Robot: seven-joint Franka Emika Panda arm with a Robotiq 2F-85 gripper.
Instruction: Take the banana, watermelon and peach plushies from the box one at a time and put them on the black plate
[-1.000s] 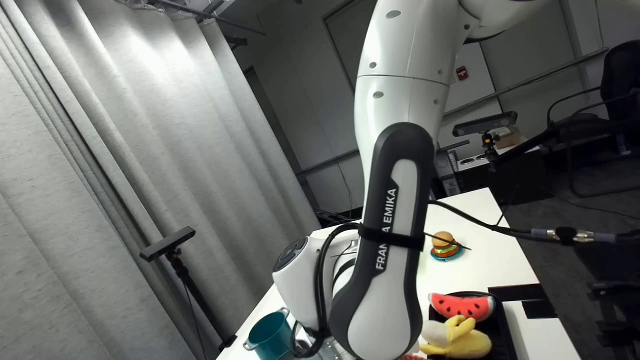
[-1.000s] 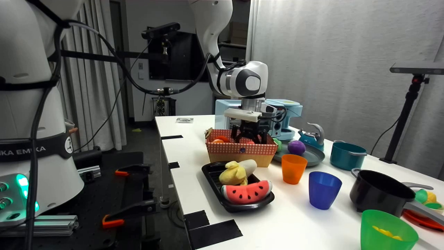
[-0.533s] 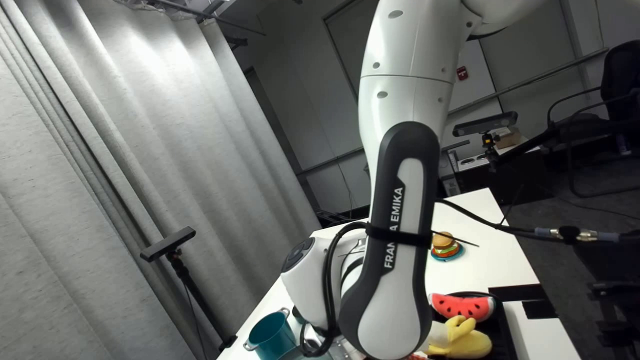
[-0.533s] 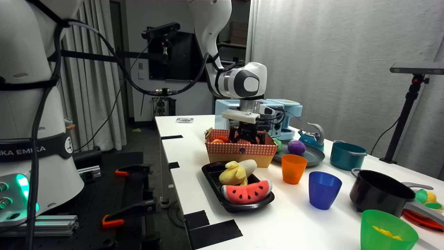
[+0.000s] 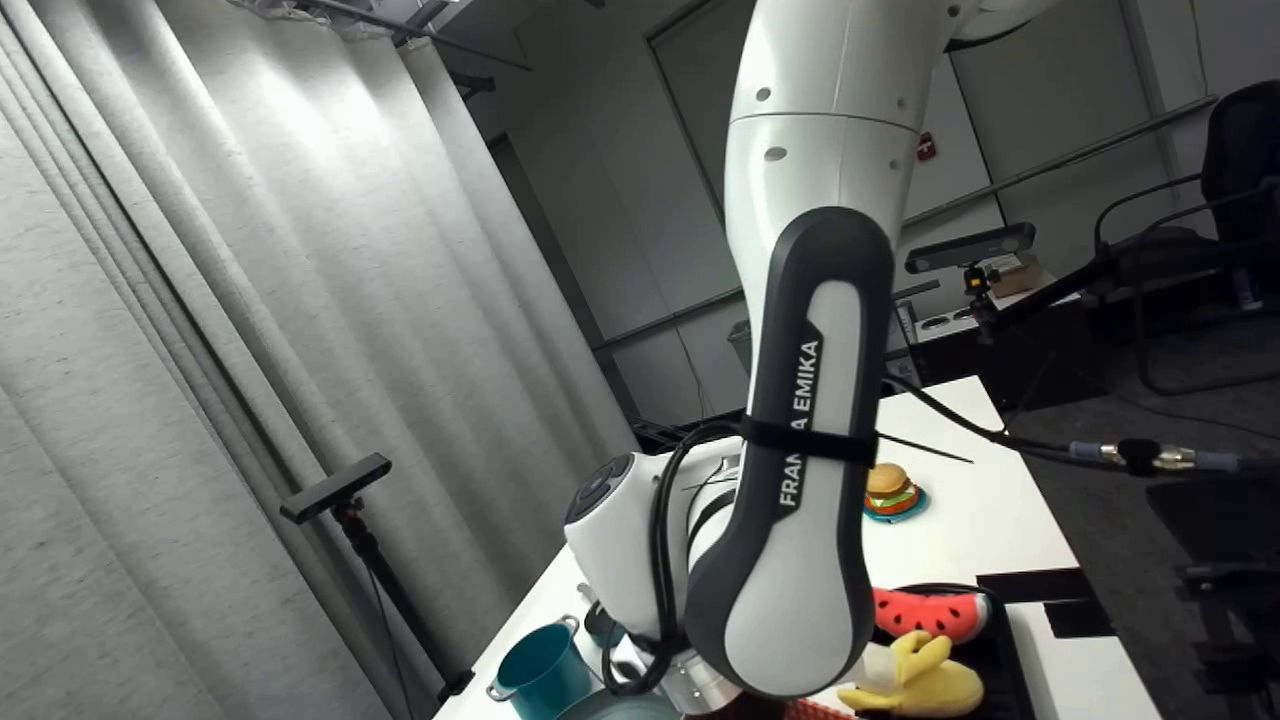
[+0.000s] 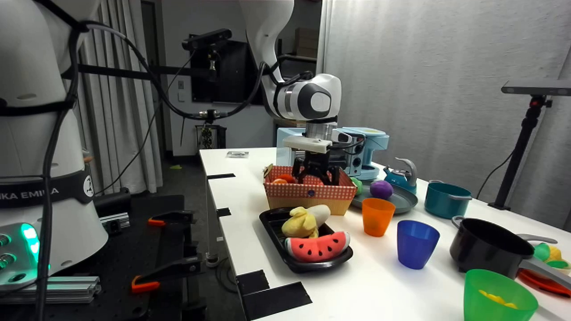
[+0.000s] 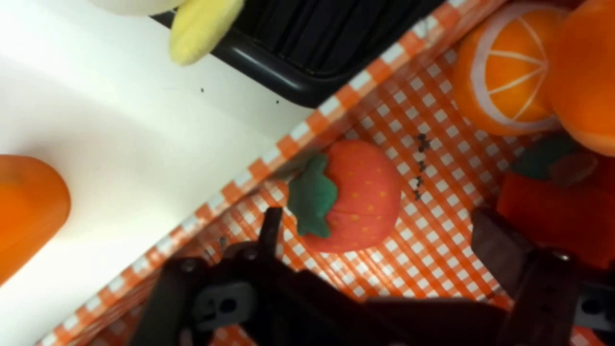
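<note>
Presently the tool [image 7: 377, 214] hangs over the red-and-white checked box [image 6: 285, 191], its two dark fingers spread wide and pointing down into it. Near the centre of the wrist view a strawberry plush [image 7: 360, 197] lies inside the box, its green cap facing nine o'clock. From that plush, one finger stands at eight o'clock and its partner at four. Also in the box, at two o'clock, sit an orange-slice plush [image 7: 509, 77] and, overlapping it, what may be the peach [image 7: 588, 72], a round orange form cut off by the edge. A red plush [image 7: 552, 216], partly in shadow, lies at three o'clock. Outside the checked wall, the corner of the black plate [image 6: 308, 266] shows at eleven o'clock. In an exterior view that plate, tray-like with a raised rim, sits on the table [image 6: 370, 281] near the box, at its six o'clock. The banana [image 6: 303, 225] lies on the plate toward twelve o'clock and the watermelon [image 6: 317, 247] toward five, just beside each other. Seen from the box there, the orange cup [image 6: 378, 216] is at four o'clock, with the blue cup [image 6: 417, 245] farther out that way; at three o'clock a grey round plate [image 6: 403, 201] bears a purple plush [image 6: 381, 189], and a teal pot [image 6: 447, 200] stands beyond it. A black pot [image 6: 486, 254] stands farther out again, between three and four o'clock, with a green cup [image 6: 495, 303] at its six o'clock.
</note>
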